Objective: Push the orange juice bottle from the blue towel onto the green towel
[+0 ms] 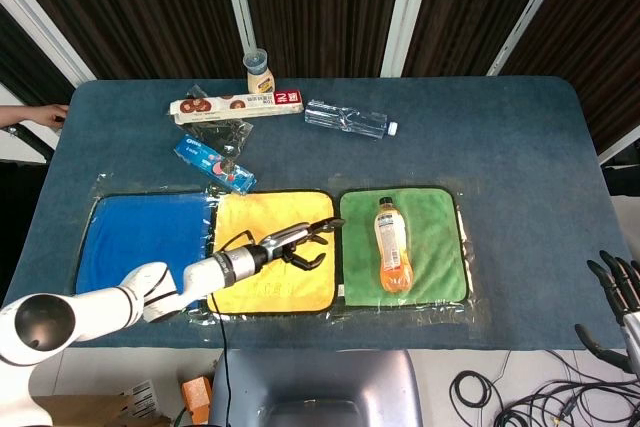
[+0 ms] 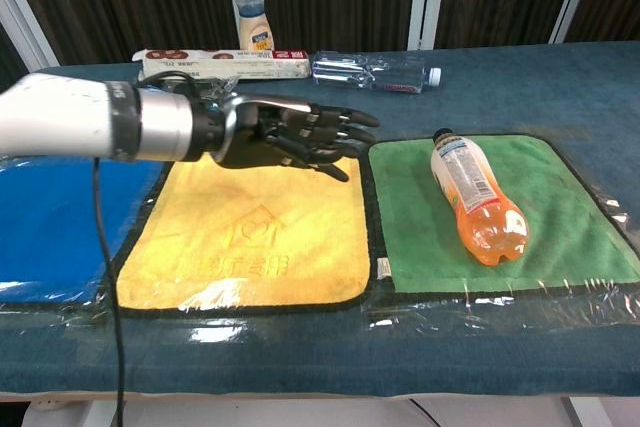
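Bright, even light from above, and both pictures are mostly sharp.

The table (image 1: 500,147) is well lit all over, and shadows are soft and small. The clear plastic sheet (image 2: 420,312) at the front edge shines with white glare, mostly in the chest view. The juice bottle (image 2: 470,197) glows orange and has a small shiny spot. The left hand (image 2: 290,132) is dark, so its fingers are hard to tell apart, and they look a little blurry in the head view. The wall behind is dark. In the head view the table edges look bent and the corners stretch out.
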### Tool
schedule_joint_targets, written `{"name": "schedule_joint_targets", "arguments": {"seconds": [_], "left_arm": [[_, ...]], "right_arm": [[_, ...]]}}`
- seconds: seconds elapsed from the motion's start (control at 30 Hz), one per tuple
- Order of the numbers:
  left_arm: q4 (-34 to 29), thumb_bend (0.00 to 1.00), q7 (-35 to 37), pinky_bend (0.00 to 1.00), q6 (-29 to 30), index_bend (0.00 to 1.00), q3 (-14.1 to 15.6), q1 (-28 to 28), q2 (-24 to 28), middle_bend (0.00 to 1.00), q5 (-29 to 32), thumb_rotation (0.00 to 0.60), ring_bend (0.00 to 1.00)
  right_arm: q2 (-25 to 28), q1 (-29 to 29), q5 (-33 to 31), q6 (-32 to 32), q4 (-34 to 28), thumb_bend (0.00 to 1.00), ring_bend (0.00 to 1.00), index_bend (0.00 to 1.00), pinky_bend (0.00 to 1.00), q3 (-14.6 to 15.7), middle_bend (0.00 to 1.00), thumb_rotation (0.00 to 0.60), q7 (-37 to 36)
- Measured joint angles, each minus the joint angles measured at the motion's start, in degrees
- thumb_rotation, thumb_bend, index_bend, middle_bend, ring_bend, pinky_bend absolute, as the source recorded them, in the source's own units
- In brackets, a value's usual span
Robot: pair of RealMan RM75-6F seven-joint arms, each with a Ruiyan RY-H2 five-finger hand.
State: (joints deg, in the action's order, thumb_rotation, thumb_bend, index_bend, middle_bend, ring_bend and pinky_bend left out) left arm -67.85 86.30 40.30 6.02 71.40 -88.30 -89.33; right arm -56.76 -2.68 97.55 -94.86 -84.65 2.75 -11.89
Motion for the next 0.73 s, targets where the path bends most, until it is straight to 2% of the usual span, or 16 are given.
{"name": "schedule_joint_targets", "arguments": {"seconds": [0.13, 0.23, 0.27, 0.37, 0.47, 0.57, 0.73], "left_arm": [[-4.42, 0.5, -21.52, 0.13, 6.27, 0.0, 1.53, -6.14, 3.84, 0.0, 2.19, 0.6, 0.0], [-7.18, 0.48, -40.09, 0.12, 14.41, 0.0, 2.92, -13.0, 6.58, 0.0, 3.8, 0.6, 0.0], [-8.04, 0.48, -47.27, 0.11, 18.8, 0.0, 3.5, -16.5, 7.62, 0.0, 4.41, 0.6, 0.0], [-10.2, 0.49, -61.97, 0.1, 31.38, 0.0, 5.06, -27.1, 10.14, 0.0, 5.96, 0.6, 0.0], [-12.3, 0.49, -70.96, 0.1, 41.97, 0.0, 6.56, -37.65, 12.21, 0.0, 6.63, 0.6, 0.0], [-15.29, 0.49, -74.26, 0.1, 47.09, 0.0, 8.2, -43.5, 15.15, 0.0, 6.23, 0.6, 0.0], [-19.7, 0.49, -73.76, 0.1, 45.65, 0.0, 8.69, -46.87, 18.94, 0.0, 5.37, 0.6, 0.0]], "right_arm": [[-0.45, 0.34, -0.34, 1.24, -0.83, 0.23, 0.0, 0.0, 0.0, -0.04, 0.0, 0.6, 2.22], [-0.9, 0.76, -0.76, 2.54, -1.54, 0.23, 0.0, 0.0, 0.0, -0.13, 0.0, 0.6, 4.15], [-1.04, 0.89, -0.85, 2.89, -1.75, 0.23, 0.0, 0.0, 0.0, -0.16, 0.0, 0.6, 4.79], [-1.54, 1.26, -1.21, 3.85, -2.46, 0.23, 0.0, 0.0, 0.0, -0.29, 0.0, 0.6, 7.01], [-2.19, 1.58, -1.61, 4.69, -3.39, 0.23, 0.0, 0.0, 0.0, -0.47, 0.0, 0.6, 9.18], [-2.72, 1.92, -1.62, 5.39, -4.1, 0.23, 0.0, 0.0, 0.0, -0.5, 0.0, 0.6, 10.81], [-3.02, 2.14, -1.66, 5.76, -4.56, 0.23, 0.0, 0.0, 0.0, -0.52, 0.0, 0.6, 11.64]]}}
